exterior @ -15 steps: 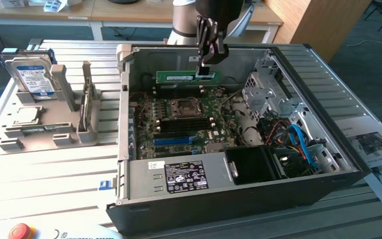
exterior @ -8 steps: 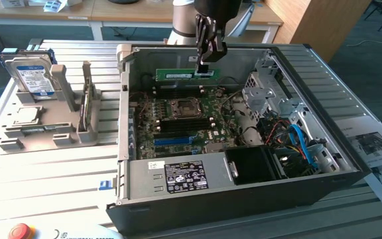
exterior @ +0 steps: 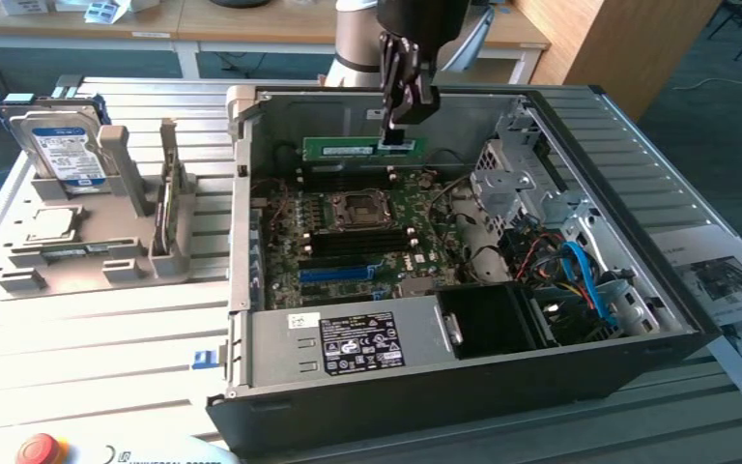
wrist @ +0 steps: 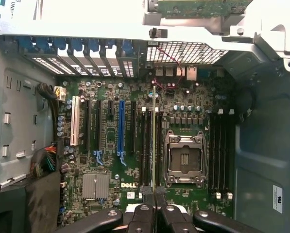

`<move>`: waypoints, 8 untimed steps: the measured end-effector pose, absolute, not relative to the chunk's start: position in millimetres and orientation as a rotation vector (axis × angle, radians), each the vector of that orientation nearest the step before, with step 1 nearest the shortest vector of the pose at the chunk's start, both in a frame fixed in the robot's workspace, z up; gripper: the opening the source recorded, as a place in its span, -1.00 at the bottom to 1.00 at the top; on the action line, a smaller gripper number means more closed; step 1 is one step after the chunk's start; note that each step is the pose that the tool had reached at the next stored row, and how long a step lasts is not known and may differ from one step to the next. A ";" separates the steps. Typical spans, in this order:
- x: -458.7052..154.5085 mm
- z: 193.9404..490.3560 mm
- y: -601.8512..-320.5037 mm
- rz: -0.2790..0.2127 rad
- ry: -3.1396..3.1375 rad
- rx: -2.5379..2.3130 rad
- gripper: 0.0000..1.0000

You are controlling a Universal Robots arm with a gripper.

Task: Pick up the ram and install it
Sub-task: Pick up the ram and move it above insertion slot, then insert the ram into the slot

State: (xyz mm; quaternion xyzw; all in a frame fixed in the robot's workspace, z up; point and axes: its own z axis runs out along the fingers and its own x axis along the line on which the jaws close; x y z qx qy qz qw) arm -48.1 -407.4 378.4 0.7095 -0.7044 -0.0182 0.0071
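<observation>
We find the black two-finger gripper point(exterior: 397, 138) clamped on the long, slim green circuit-board ram stick point(exterior: 343, 148), with the fingers pressed against its two broad faces near the end at the exterior view's right.

The ram is inside the open black computer case point(exterior: 680, 319), over the green motherboard point(exterior: 390, 246). It stands on edge. Its long axis is level and runs from the exterior view's right to the exterior view's left, away from the gripper and toward the case wall with the metal vent grille point(wrist: 183, 52).

In the wrist view the gripper point(wrist: 154, 201) shows the ram point(wrist: 154, 141) edge-on as a thin line. It is parallel to the black memory slots point(exterior: 345, 176) and lined up with the bank beside the square metal processor socket point(wrist: 185, 159). We cannot tell whether its lower edge touches a slot.

Outside the case, a blue-labelled silver hard drive point(exterior: 62, 145) stands in a grey plastic holder point(exterior: 127, 251).
</observation>
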 end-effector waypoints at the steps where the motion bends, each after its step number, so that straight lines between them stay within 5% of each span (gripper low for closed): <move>1: -48.1 377.8 -407.4 -0.056 -2.203 2.219 -0.76; 8: -48.1 377.3 -407.4 -0.056 -2.203 2.220 -0.76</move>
